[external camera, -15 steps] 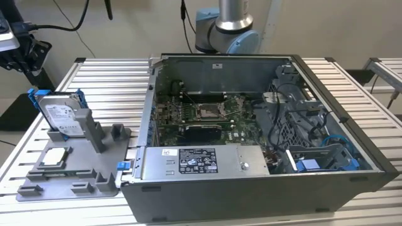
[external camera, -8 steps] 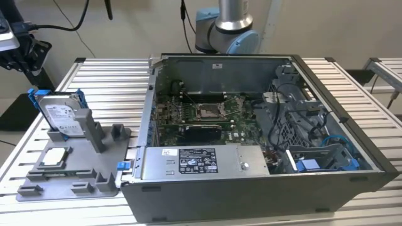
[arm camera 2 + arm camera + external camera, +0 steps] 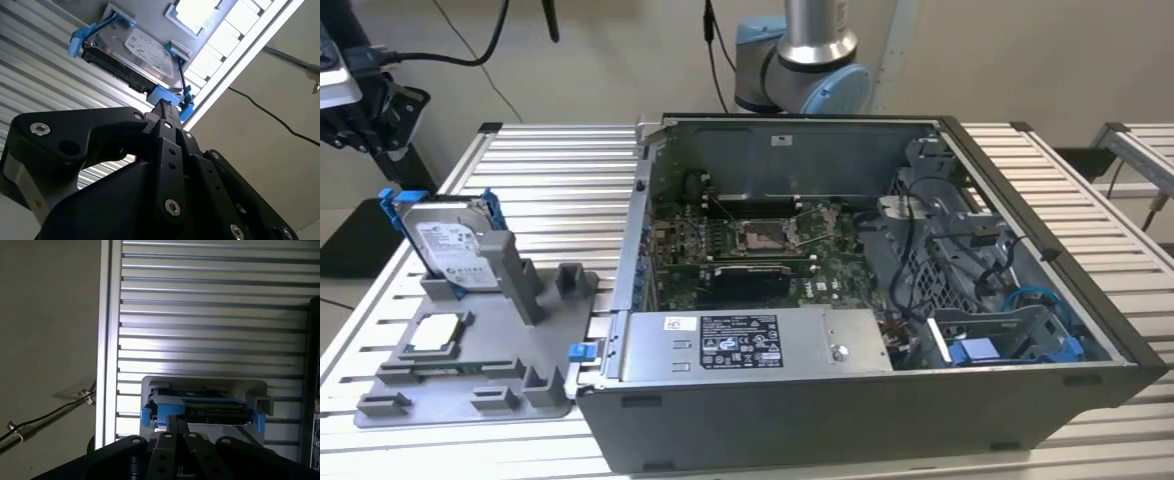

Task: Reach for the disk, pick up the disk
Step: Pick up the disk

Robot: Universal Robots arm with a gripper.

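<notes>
The disk [image 3: 454,245] is a silver hard drive with a white label and a blue frame. It stands tilted on edge in the far slot of a grey fixture [image 3: 480,390], at the exterior view's left. My gripper [image 3: 374,130] hangs above and behind it, apart from it. The second wrist view has the disk [image 3: 140,52] just past my gripper [image 3: 167,106], whose fingers lie together with nothing between them. Seen edge-on in the first wrist view, the disk [image 3: 200,407] sits right beyond my gripper [image 3: 176,421].
An open computer case [image 3: 854,280] fills the middle and right of the slatted metal table [image 3: 560,170]. A small square silver chip [image 3: 434,333] lies in the fixture nearer the front. The table's edge [image 3: 107,340] runs close beside the fixture, with a cable [image 3: 45,417] on the floor beyond.
</notes>
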